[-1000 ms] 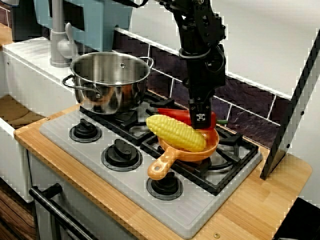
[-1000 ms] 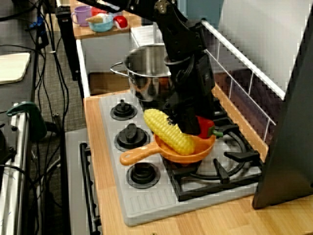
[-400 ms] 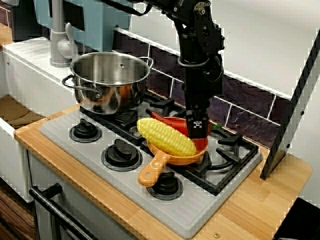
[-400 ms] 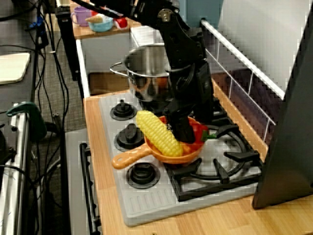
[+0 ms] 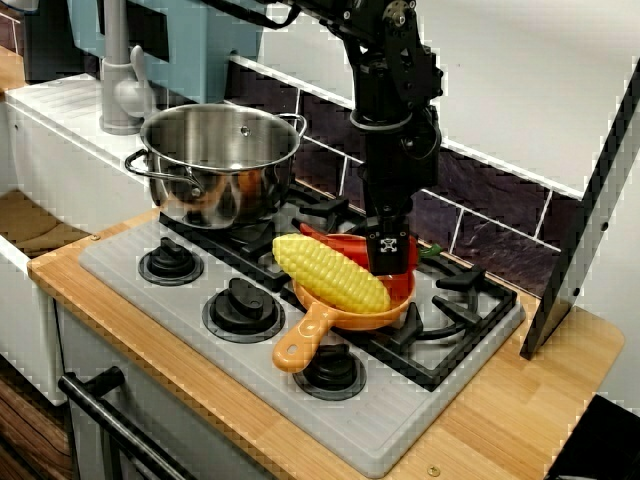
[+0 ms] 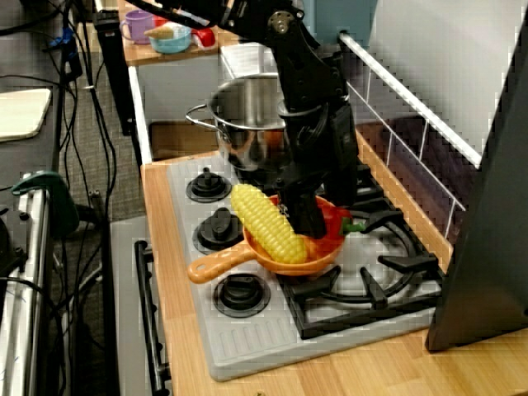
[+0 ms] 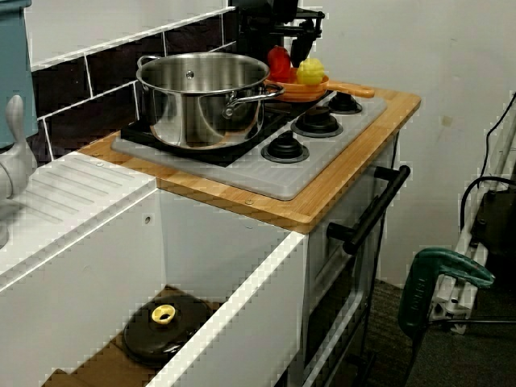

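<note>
Front view: gripper (image 5: pixel 392 266) pinching the far rim of the orange pan (image 5: pixel 345 318), mid-frame.
Inside it: corn (image 5: pixel 330 273) and a red pepper (image 5: pixel 338 243); steel pot (image 5: pixel 220 165) sits upper left.

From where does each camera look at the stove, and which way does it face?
Front view: above the stove's front edge, facing the tiled wall; shows the arm and its fingers at the orange pan.
High end view: high beyond the end away from the pot, facing along the counter; shows the arm bent over the pan.
Low view: low beside the sink, facing past the pot; shows only the arm's lower part.
All three share pot, pan and corn.
</note>
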Tool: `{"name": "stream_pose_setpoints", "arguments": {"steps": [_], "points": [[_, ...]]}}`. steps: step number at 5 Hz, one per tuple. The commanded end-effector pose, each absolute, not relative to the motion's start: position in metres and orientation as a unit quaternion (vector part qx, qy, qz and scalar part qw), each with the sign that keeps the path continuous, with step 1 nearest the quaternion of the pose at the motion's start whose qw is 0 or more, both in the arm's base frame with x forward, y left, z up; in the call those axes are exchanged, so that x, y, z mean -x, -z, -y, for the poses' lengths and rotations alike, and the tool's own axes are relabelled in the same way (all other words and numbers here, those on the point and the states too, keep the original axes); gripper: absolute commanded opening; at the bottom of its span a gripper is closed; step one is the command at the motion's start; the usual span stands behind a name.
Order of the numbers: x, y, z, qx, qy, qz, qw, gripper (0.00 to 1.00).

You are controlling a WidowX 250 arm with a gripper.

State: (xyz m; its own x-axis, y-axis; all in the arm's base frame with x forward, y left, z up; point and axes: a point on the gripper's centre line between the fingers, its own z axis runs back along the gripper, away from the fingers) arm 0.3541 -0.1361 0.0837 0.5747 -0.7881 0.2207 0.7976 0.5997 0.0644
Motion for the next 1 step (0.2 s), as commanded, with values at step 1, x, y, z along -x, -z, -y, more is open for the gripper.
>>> {"name": "stream_pose_setpoints", "arguments": {"steps": [1], "points": [[-0.3506,-0.1218,0.1213,0.026,0.441,0.150,0.885,1.00]]}}
